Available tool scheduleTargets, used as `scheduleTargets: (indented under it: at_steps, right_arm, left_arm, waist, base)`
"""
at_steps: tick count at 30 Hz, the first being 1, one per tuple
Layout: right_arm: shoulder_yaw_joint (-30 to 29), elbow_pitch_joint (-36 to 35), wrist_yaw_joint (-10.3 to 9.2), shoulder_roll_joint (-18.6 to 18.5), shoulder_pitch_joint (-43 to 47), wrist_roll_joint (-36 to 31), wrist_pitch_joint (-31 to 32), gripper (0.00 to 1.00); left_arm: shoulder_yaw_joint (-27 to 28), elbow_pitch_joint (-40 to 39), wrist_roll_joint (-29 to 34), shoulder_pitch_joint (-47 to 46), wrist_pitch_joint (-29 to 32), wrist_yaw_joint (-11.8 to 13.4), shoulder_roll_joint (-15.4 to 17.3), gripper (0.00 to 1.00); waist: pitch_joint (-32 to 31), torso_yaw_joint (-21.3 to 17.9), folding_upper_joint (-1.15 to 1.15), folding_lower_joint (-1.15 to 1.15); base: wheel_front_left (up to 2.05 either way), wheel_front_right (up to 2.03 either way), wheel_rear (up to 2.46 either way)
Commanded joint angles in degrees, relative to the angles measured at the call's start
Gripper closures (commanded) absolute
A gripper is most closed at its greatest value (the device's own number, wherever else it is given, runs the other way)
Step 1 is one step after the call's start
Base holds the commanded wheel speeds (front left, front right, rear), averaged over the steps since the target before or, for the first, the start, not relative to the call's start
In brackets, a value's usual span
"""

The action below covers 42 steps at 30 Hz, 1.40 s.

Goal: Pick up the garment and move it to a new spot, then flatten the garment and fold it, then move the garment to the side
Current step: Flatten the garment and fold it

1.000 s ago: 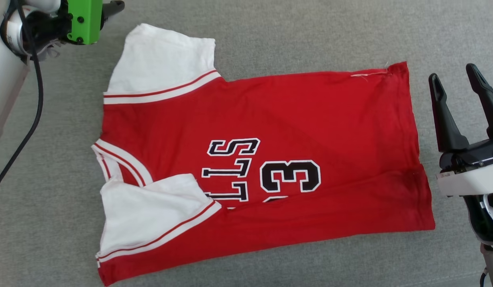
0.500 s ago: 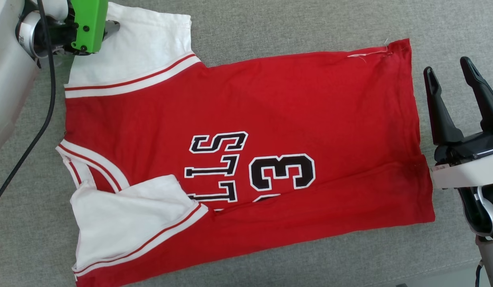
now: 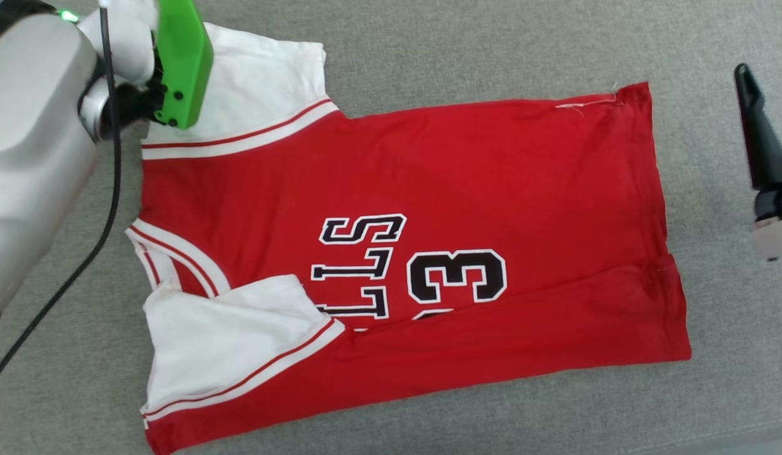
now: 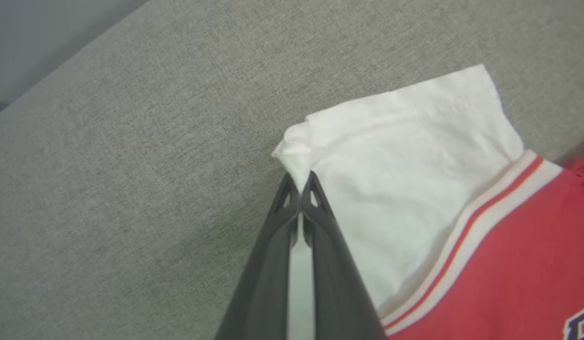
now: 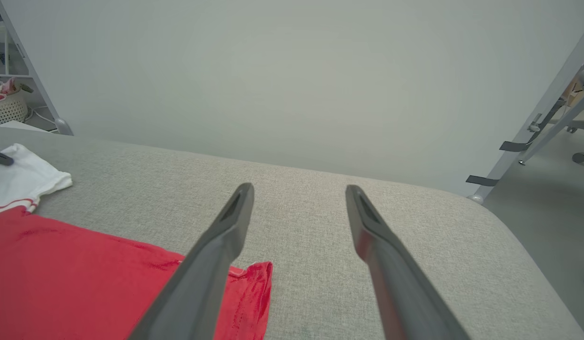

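The shirt (image 3: 492, 177) is thin, soft, matt cloth. The grey cover (image 3: 460, 44) under it is rough woven fabric. The left gripper (image 4: 301, 182) and right gripper (image 5: 299, 188) look like dark matt plastic; the green block (image 3: 182, 63) is smooth, slightly shiny plastic.

Left hand (image 4: 301, 182), previously clear of the garment (image 3: 466, 177), now pinches the corner of its far white sleeve (image 3: 264, 76); right hand (image 5: 299, 189) has drawn farther from the hem (image 3: 665, 240).

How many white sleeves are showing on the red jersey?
2. One white short sleeve lies at the head view's upper left, corner pinched by the left gripper; the other, lower left, is folded over the red jersey front.
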Motion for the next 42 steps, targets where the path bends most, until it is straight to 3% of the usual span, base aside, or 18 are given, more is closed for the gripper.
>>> scheduleTargets:
  at_steps: [1,11,16,22,25,35,36,37,42]
  right_arm:
    - [0.00,0.05,-0.05,-2.05,-1.72,0.92,2.29,0.00]
    - [8.80,2.72,-0.05,-15.13,-9.29,13.65,29.60,0.00]
    - [13.12,5.70,-0.05,-17.60,-13.80,19.66,40.79,0.00]
    - [18.08,11.51,-0.05,-17.48,-18.73,20.82,52.69,0.00]
    - [20.48,17.35,-0.05,-14.67,-22.57,19.85,55.47,0.00]
    - [27.54,27.70,-0.05,-10.33,-23.41,19.70,54.44,0.00]
    - [28.61,27.99,-0.05,-10.45,-23.33,19.72,53.98,0.13]
    - [29.11,28.18,-0.05,-10.40,-23.33,20.06,53.35,1.00]
    - [29.31,28.26,-0.05,-10.35,-24.92,22.04,45.81,1.00]
  left_arm:
    - [-0.59,-1.26,-0.37,1.63,-1.62,-0.15,0.63,1.00]
    - [-3.29,-9.21,0.36,4.60,-10.91,-0.16,2.88,1.00]
    - [-3.98,-12.27,1.86,4.13,-12.88,-0.16,2.95,1.00]
    - [-4.07,-15.24,3.25,3.33,-14.22,0.32,2.60,1.00]
    - [-3.98,-17.07,3.97,2.69,-14.82,0.78,2.73,1.00]
    - [-3.61,-17.68,4.06,2.63,-15.99,1.07,3.49,1.00]
    - [-3.62,-17.58,4.02,2.75,-16.10,1.07,3.62,1.00]
    - [-3.59,-17.49,3.94,2.87,-16.18,1.07,3.74,1.00]
    - [-3.69,-16.82,3.70,3.99,-16.88,1.11,4.84,1.00]
  waist:
    - [-2.62,2.19,0.00,-0.01]
    - [-6.09,5.65,0.00,-0.01]
    - [-5.32,7.37,0.00,-0.01]
    - [-3.56,9.06,0.00,-0.01]
    - [-2.07,9.96,0.00,-0.01]
    - [-1.10,10.45,0.00,-0.01]
    - [-1.08,10.35,0.00,-0.01]
    - [-1.10,10.21,0.00,-0.01]
    - [-2.42,9.08,0.00,-0.01]
  base:
    - [0.00,0.00,0.00]
    - [0.00,0.00,0.00]
    - [0.00,0.00,0.00]
    - [0.00,0.00,0.00]
    - [0.00,0.00,0.00]
    - [0.00,0.00,0.00]
    - [0.00,0.00,0.00]
    - [0.00,0.00,0.00]
    - [0.00,0.00,0.00]
